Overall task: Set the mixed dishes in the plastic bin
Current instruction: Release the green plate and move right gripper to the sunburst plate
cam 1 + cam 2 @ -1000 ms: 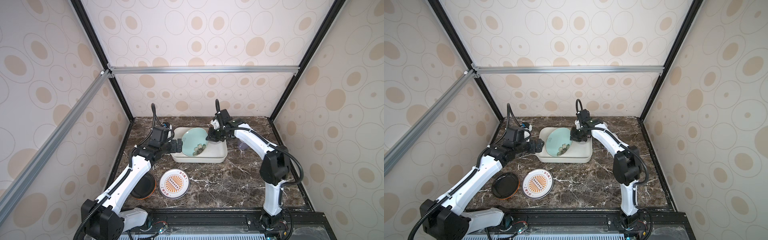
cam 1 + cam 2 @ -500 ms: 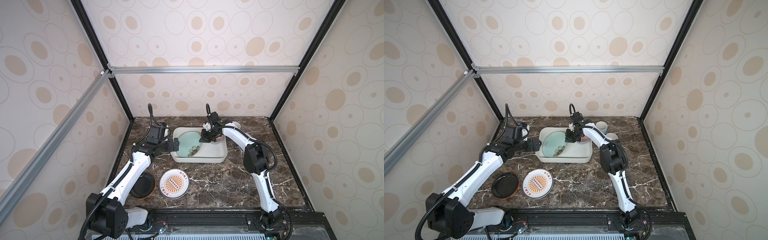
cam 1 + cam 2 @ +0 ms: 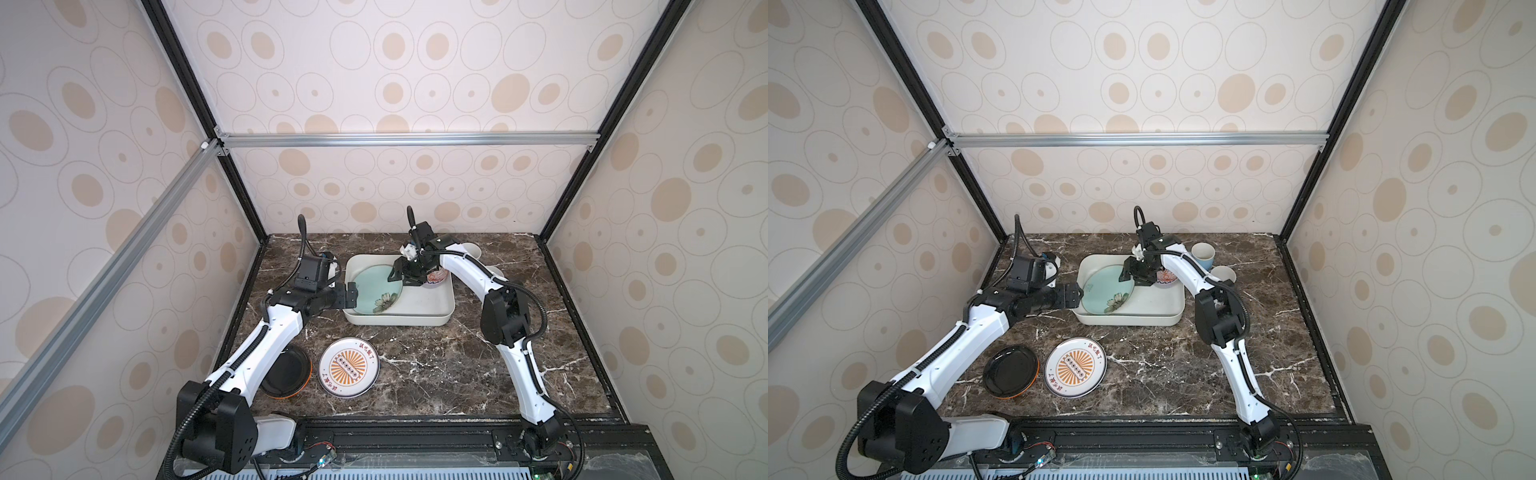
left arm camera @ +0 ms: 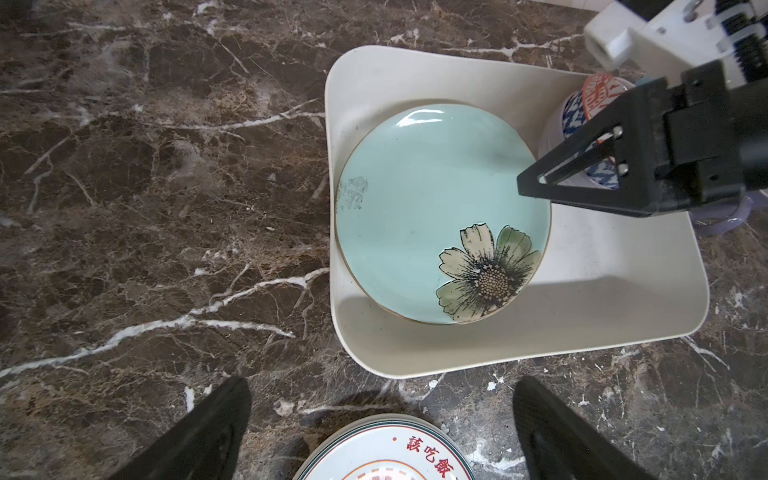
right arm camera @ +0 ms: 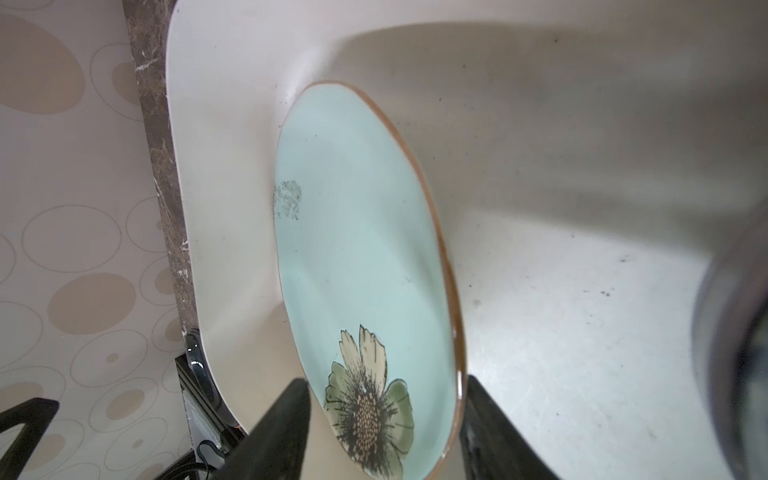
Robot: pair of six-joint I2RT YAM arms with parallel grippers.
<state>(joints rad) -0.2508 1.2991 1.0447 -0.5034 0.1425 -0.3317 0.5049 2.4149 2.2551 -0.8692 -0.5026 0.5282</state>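
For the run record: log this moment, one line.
teal plate tilted in bin | red-patterned bowl in bin | right claw open astride plate | left claw open

This is a robotics lab test cell, not a real kitchen. A box frame of black metal posts (image 3: 199, 104) and silver aluminium extrusion bars (image 3: 407, 139) carries flat wall panels papered with beige ovals (image 3: 415, 62). A white-and-black left robot arm (image 3: 266, 345) and its right twin (image 3: 515, 365) stand on a black slotted rail (image 3: 415, 436) with exposed cables, fronting a dark brown marble-look tabletop (image 3: 436, 374). Household crockery lies there: a white shallow plastic bin (image 3: 399, 320) and a round white plate with an orange sunburst (image 3: 349, 368).
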